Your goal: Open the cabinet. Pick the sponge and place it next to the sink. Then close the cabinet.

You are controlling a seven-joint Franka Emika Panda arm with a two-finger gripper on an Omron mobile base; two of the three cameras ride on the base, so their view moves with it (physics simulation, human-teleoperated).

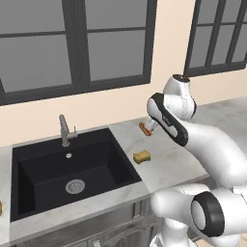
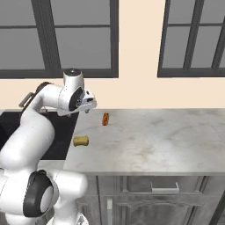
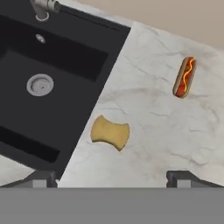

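Note:
The yellow sponge (image 1: 142,156) (image 2: 81,140) (image 3: 110,132) lies flat on the marble counter (image 2: 149,140), just off the right rim of the black sink (image 1: 91,166) (image 3: 65,109). My gripper (image 2: 89,106) (image 3: 111,179) hangs above the counter over the sponge and touches nothing. In the hand view its two dark fingertips (image 3: 43,179) stand far apart with nothing between them, so it is open. The cabinet is in view.
A hot dog (image 1: 144,129) (image 2: 105,119) (image 3: 184,77) lies on the counter behind the sponge, near the wall. The faucet (image 1: 64,130) (image 3: 43,6) stands at the sink's back rim. Windows line the wall. Low cabinet fronts (image 2: 165,189) run under the counter.

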